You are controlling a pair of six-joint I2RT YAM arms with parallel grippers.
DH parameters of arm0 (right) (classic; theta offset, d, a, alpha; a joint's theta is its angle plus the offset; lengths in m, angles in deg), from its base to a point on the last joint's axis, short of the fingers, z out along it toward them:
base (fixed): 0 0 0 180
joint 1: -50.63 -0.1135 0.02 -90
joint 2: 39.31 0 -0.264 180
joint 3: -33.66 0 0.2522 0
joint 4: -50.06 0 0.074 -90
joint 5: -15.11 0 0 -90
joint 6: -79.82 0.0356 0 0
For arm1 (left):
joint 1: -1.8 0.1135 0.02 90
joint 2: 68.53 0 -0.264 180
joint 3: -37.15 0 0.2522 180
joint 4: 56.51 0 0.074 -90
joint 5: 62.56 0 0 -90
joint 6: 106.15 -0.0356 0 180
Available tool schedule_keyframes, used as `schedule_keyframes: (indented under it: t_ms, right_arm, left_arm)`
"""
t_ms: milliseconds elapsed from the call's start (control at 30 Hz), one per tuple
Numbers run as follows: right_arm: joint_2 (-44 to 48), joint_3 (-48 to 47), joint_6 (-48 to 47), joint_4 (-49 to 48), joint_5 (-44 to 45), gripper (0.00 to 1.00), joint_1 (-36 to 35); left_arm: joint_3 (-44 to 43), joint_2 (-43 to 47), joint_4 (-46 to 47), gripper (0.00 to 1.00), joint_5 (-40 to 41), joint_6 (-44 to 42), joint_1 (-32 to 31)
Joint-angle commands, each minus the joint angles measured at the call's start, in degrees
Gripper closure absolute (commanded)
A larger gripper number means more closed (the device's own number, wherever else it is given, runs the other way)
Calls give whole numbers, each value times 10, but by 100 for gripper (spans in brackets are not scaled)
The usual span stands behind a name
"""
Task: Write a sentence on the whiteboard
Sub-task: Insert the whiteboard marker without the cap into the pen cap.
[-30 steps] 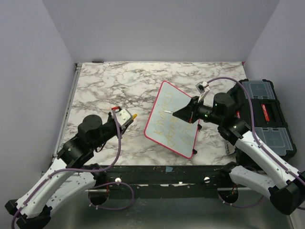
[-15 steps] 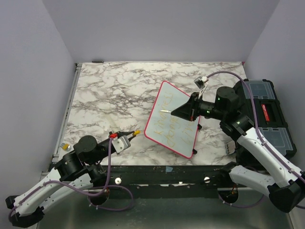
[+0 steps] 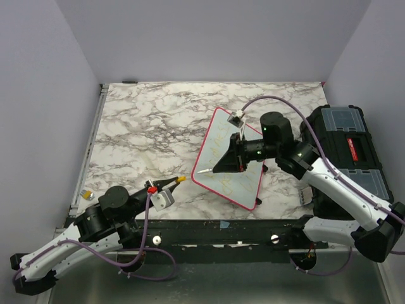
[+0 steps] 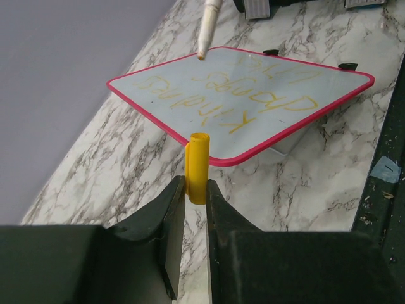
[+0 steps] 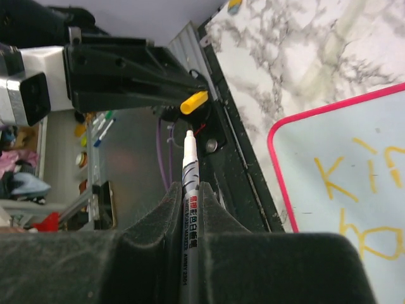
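One whiteboard [image 3: 242, 190], its sentence [image 4: 247, 101] in three yellow lines, lies askew by the surface's [image 3: 145, 120] near edge, right of centre. The left fingers [image 4: 164, 221] pinch one yellow cap [image 4: 198, 168]. The right fingers [image 5: 158, 221] are clamped tight on one marker [image 5: 190, 183].

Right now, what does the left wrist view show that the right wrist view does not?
Only the left wrist view: the whole whiteboard, all three lines of the sentence, its black clips. Only the right wrist view: the printed barrel of the marker, held shut in the right gripper. Both: the yellow cap in the left gripper, the marker tip, some yellow letters, the marble table.
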Motion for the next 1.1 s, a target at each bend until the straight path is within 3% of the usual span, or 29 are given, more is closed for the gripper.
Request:
schedule_keyframes:
  t_ms: [0,133,1067]
  right_arm:
    - [-23,-27,-29,42,27,99,-53]
    - [-35,-34,-33,39,54,99,-84]
    - [-65,-34,11,-29,80,99,-106]
  left_arm:
    - [7,-10,15,100,22,-8,-8]
    - [7,-16,15,100,22,-4,-11]
    - [6,-11,11,100,26,6,-21]
